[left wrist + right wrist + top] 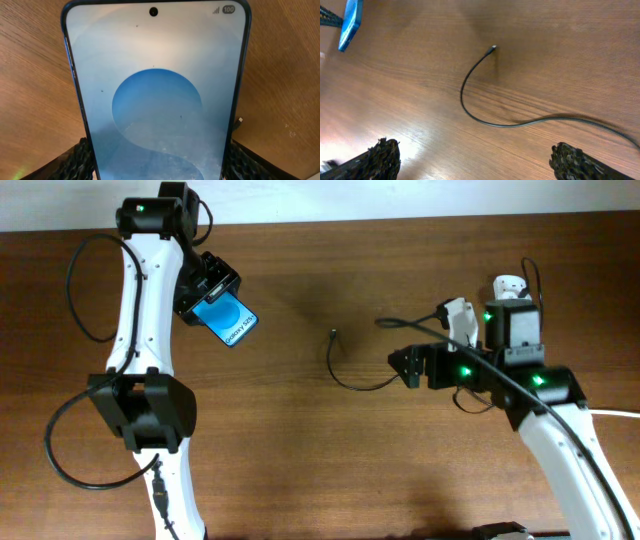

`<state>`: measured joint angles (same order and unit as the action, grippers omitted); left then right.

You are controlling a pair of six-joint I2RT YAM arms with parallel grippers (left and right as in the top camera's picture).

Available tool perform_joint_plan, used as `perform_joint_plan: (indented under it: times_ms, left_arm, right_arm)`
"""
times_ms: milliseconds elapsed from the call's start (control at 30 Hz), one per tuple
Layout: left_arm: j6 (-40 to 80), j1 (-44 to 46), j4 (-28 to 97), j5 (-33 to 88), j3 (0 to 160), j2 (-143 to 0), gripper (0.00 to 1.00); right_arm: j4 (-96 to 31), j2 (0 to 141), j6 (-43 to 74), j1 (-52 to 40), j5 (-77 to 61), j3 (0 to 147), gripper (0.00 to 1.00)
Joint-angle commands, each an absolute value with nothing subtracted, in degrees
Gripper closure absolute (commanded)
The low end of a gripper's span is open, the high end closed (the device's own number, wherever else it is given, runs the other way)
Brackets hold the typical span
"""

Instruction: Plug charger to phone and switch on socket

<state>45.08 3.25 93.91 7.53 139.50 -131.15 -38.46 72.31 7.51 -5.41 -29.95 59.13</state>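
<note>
My left gripper is shut on the phone and holds it above the table at the back left, its blue screen facing up. In the left wrist view the phone fills the frame between the fingers. The charger lies on the table at the middle, its plug tip pointing away. My right gripper is open and empty, just right of the cable's curve. In the right wrist view the cable and tip lie ahead of the open fingers. The socket is mostly hidden behind the right arm.
A thick white cord runs off the right edge. Black robot cables loop beside the left arm. The phone's edge shows at the top left of the right wrist view. The wooden table's far edge meets a white wall.
</note>
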Motion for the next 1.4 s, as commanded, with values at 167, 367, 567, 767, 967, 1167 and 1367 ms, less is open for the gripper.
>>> perform_joint_plan:
  times_ms: [167,367,567,767,967,1167,1367]
  left_arm:
    - [46.02,3.2,94.21,7.73,140.84,-129.6,1.0]
    - [46.02,3.22,95.68,7.73,140.84,-129.6,1.0]
    - [46.02,3.22,96.62,7.75,140.84,-129.6,1.0]
    - [46.02,3.2,96.73,7.79,140.84,-129.6,1.0]
    - [46.04,3.2,96.68,7.92,140.84,-129.6,1.0]
    - [46.04,3.2,93.08,7.51,140.84,-129.62,1.0]
    - [46.02,3.2,93.17,7.77,140.84,-129.62,1.0]
  right_arm:
    - [-34.89,77.58,20.49,-5.78,-27.11,59.81,0.03]
    - [-34.48,78.52,24.23,-6.81,-21.61,62.35,0.07]
    - [-38.44,89.62,25.17,-9.89,-20.23,72.36,0.13]
    - [-38.15,93.32,27.44,-14.31,-14.66,77.76,0.18]
    - [-33.01,98.1,31.05,-16.45,-12.05,78.24,0.26]
    - [-31.24,118.8,35.09,-21.17,-14.92,94.13,0.38]
    - [-31.46,123.44,37.21,-21.47,-18.0,93.97,0.46]
